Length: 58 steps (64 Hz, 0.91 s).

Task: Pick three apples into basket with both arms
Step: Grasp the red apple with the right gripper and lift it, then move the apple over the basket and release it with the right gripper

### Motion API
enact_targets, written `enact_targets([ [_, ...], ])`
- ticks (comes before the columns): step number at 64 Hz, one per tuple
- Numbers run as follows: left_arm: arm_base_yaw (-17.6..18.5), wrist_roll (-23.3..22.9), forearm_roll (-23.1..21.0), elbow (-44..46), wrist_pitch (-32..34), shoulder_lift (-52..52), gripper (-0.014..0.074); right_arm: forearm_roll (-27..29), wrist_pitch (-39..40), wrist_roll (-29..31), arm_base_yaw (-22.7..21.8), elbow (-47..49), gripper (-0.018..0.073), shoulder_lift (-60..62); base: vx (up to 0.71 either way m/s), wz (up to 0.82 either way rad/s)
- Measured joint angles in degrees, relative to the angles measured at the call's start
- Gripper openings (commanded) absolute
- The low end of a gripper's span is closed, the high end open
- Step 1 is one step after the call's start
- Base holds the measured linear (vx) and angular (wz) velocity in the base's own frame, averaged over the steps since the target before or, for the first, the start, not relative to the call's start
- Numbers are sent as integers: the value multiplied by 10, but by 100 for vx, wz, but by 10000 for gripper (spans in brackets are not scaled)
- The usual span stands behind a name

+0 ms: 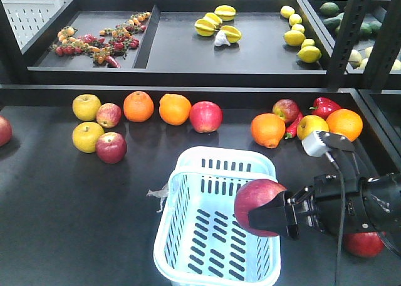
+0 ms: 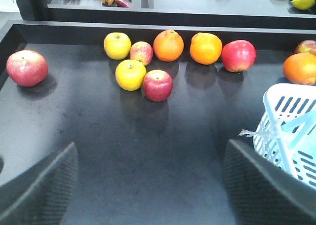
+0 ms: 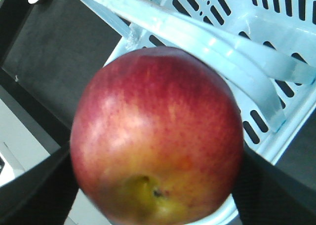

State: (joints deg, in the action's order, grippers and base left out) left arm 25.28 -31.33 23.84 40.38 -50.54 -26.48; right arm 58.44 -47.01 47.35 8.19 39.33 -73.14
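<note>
I've got the right pincer [image 1: 268, 214] clamped on a red apple [image 1: 254, 197] over the basket [image 1: 188, 170] (left pincer [image 2: 148, 185] spread, empty, above the tabletop [image 2: 123, 141]).

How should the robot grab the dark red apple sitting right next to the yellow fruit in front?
Grip the dark red apple across its round middle, coming down from above. The yellow fruit crowds its left side, so one finger in front and one behind probably fits best. Its stem dimple faces up, so it sits steady.
</note>
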Motion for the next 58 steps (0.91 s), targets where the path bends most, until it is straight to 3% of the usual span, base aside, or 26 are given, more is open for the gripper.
enact_targets([
  [24, 0, 0, 0, 0, 0, 0, 569, 0, 27, 64, 6, 0, 401, 0, 0, 0],
  [42, 0, 0, 0, 0, 0, 0, 569, -13, 157, 81, 120, 0, 402, 0, 0, 0],
  [58, 0, 0, 0, 0, 0, 0, 569, -35, 212, 80, 147, 0, 461, -10, 0, 0],
])
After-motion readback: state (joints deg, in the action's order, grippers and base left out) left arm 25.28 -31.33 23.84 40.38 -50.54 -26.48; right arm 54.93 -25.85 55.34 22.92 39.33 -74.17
